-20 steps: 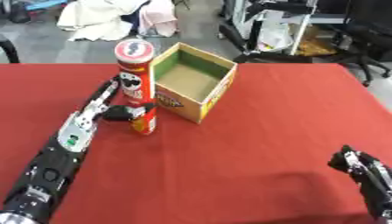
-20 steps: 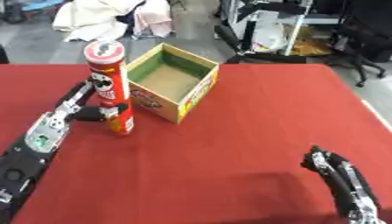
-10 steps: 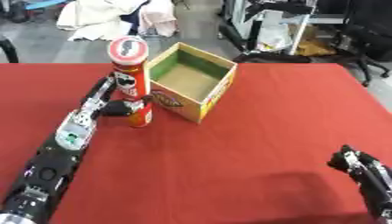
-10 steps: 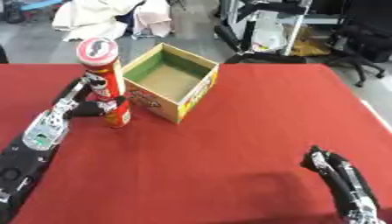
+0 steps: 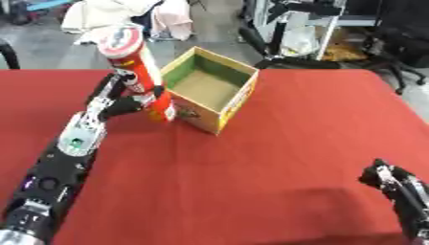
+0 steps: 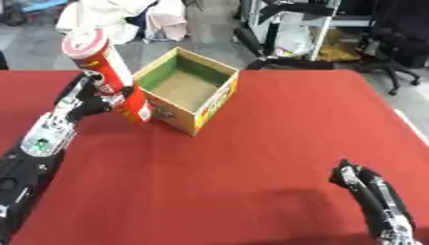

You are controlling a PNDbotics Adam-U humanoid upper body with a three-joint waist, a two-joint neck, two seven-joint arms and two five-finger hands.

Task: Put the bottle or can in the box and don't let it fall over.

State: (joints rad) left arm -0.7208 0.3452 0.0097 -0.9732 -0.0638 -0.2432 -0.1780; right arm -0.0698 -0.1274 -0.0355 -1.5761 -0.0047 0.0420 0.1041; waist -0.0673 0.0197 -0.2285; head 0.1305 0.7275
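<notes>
Left hand (image 5: 124, 98) is grasping the tilted red chip can (image 5: 136, 72); just right of it, the cardboard box (image 5: 209, 89) holds nothing. Right hand (image 6: 356, 177) is relaxed.

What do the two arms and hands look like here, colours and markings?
Left arm: black segmented casing, silver-grey wrist block carrying a small green light, a purple-lit spot lower down; left hand has black fingers. Right hand and forearm: black with pale silver strips along the links. No loose cables visible.

The table (image 5: 276, 158) has a red cloth, and an open cardboard box (image 5: 209, 91) stands at 11 o'clock.
</notes>
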